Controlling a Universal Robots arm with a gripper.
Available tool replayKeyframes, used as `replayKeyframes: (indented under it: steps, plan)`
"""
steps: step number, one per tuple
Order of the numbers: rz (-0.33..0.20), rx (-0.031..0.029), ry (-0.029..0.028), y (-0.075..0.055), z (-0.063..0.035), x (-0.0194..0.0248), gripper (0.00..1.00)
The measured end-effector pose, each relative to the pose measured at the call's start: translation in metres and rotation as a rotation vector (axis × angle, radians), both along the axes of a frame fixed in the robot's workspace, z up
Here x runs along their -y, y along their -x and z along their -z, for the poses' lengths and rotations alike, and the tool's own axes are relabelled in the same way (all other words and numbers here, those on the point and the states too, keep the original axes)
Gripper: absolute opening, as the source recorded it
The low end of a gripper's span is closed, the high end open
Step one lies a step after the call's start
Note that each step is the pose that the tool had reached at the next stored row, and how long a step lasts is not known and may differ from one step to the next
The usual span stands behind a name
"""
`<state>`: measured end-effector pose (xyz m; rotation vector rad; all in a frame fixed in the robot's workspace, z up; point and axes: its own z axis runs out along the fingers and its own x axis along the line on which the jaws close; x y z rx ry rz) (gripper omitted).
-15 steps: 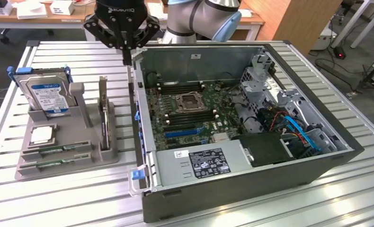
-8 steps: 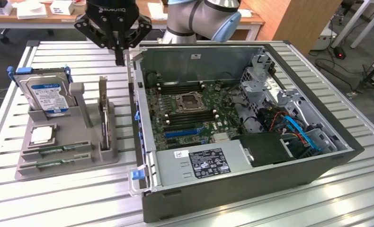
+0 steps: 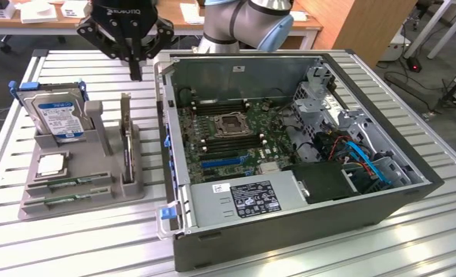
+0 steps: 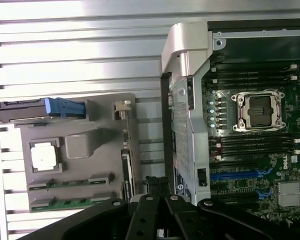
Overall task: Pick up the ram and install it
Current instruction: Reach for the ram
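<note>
Two green ram sticks [image 3: 68, 183] [image 3: 62, 200] lie flat in slots at the near end of a grey holder [image 3: 85, 199] on the exterior view's left. The wrist view shows them too [image 4: 70, 182] [image 4: 72, 203]. My gripper [image 3: 135, 70] hangs above the table between the holder and the case. Its black fingers [image 4: 157, 186] are pressed together and shut on nothing. The open computer case [image 3: 412, 190] lies on its side with the motherboard's dark memory slots [image 3: 221, 107] [image 4: 255, 75] on either side of the processor socket [image 3: 232, 124].
The holder also carries an upright hard drive [image 3: 59, 115] with blue rails, a silver processor chip [image 3: 51, 165] and a tall dark upright card [image 3: 126, 141]. Everything rests on a slatted aluminium table [image 3: 12, 167]. Desks and cables stand beyond it.
</note>
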<state>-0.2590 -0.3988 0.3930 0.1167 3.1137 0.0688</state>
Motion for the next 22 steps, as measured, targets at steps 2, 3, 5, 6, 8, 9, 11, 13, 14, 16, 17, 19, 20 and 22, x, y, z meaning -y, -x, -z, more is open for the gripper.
replayKeyframes:
  steps: [2, 3, 5, 6, 8, 9, 11, 13, 14, 16, 17, 19, 20, 22]
  plan:
    - [0.0, 0.0001, 0.0, 0.005, 0.0001, 0.0, 0.09]
    - [0.0, 0.0001, -0.0001, 0.008, 0.0001, 0.0, 0.09]
    - [0.0, 0.0001, -0.0001, 0.012, 0.0002, 0.0, 0.09]
    - [0.0, 0.0001, 0.0, 0.013, 0.0002, 0.0, 0.09]
    - [0.0, 0.0001, 0.0, 0.016, 0.0003, 0.0, 0.09]
    - [0.0, 0.0001, 0.0, 0.018, 0.0003, 0.0, 0.09]
    - [0.0, 0.0001, 0.0, 0.023, 0.0004, 0.0, 0.09]
    - [0.0, 0.0001, 0.0, 0.028, 0.0005, 0.0, 0.09]
    - [0.0, 0.0001, 0.0, 0.03, 0.0005, 0.0, 0.09]
    - [0.0, 0.0001, -0.0001, 0.035, 0.0006, 0.0, 0.09]
    - [0.0, 0.0, 0.0, 0.038, 0.0006, 0.0, 0.09]
    - [0.0, 0.0001, 0.0, 0.043, 0.0007, 0.0, 0.09]
    - [0.0, 0.0, 0.0, 0.046, 0.0007, 0.0, 0.09]
    - [0.0, 0.0001, -0.0001, 0.052, 0.0008, 0.0, 0.09]
